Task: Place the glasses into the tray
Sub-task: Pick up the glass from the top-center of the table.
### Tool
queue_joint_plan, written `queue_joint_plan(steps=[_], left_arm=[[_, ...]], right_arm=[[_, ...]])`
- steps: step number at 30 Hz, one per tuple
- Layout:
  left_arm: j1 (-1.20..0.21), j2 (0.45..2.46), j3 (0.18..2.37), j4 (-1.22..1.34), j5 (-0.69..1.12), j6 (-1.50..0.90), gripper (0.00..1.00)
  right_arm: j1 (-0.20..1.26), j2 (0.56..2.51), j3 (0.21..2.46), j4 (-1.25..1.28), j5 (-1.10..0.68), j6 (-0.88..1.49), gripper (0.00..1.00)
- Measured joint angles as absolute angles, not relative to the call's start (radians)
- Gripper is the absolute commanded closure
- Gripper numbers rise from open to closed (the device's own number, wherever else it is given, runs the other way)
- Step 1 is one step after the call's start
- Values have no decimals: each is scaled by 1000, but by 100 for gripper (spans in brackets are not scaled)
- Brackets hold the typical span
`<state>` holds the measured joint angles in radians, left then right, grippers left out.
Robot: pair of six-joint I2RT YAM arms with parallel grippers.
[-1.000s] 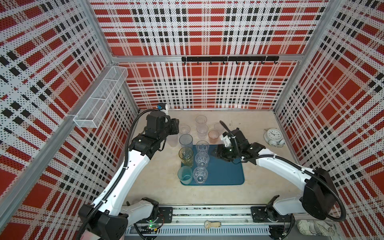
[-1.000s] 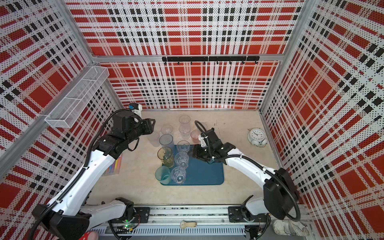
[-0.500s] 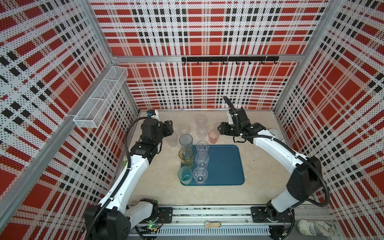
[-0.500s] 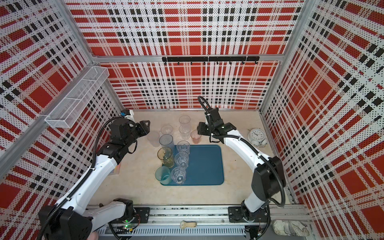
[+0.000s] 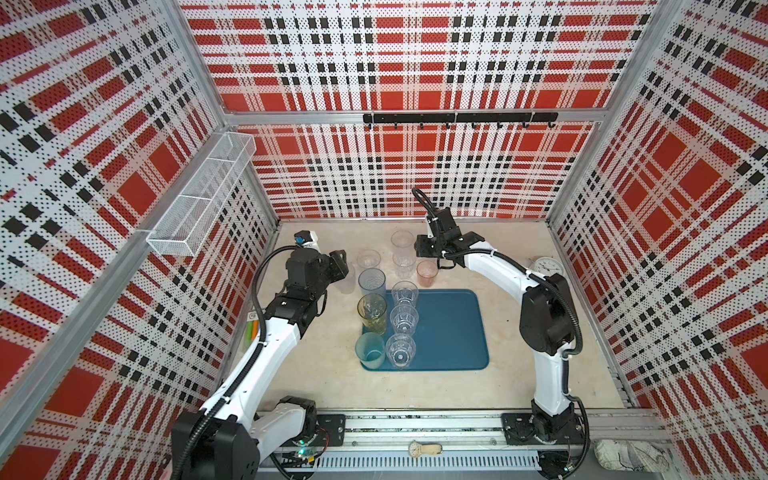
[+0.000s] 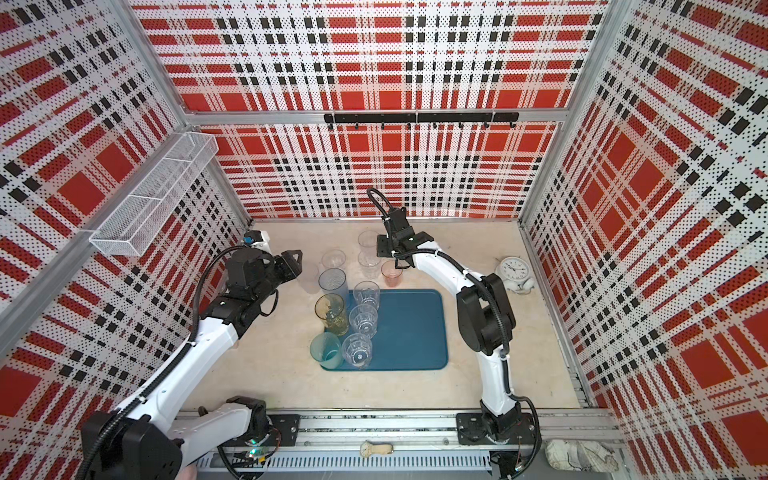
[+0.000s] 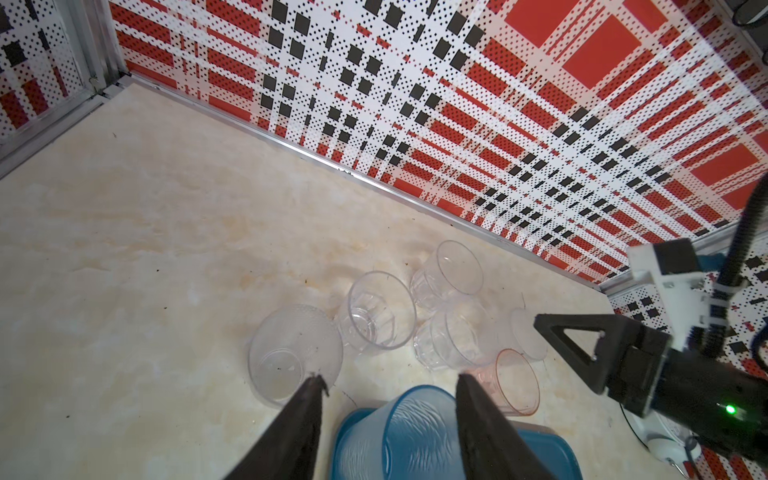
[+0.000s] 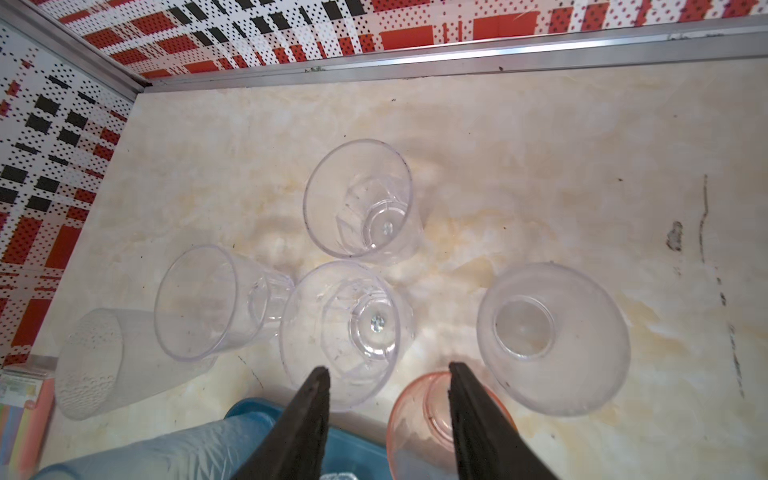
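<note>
Grip is the main worry: the glasses [image 5: 403, 320] look light, stiff and slick-walled, so by my guess they would slide or tip at a nudge. A hold across the wall just under the rim seems safest.

6 stand along the left side of the tray [image 5: 449, 328], with the grey-blue glass [image 5: 372, 282] at its far left corner. 6 more wait on the table behind it: the pink glass [image 8: 419, 419] just past the far edge, 3 clear glasses [image 8: 359, 199] and 2 frosted glasses [image 8: 552, 336].

The right gripper [image 8: 388, 370] hangs over this back group, jaws apart and empty, 1 finger across the pink rim; contact cannot be told. The left gripper [image 7: 388, 380] is also spread and holds nothing, the grey-blue glass below it.

The back cluster is crowded, some glasses touching, with the wall near behind. The tray's right half is bare and gives open room. The clock [image 5: 545, 266] stands well apart.
</note>
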<state>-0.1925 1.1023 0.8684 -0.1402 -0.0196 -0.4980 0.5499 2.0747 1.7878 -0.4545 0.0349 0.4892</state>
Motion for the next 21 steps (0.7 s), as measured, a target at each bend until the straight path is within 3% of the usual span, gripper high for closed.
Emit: queue_joint_plan(steps=[11,21], left_arm=[[-192,1106,868,-142,-5,-510,44],[-193,1121,868,-141,10,-512,44]], right_arm=[[562,2280,1948,-492,12,448,51],[564,2369,2017,-510,15,437,63]])
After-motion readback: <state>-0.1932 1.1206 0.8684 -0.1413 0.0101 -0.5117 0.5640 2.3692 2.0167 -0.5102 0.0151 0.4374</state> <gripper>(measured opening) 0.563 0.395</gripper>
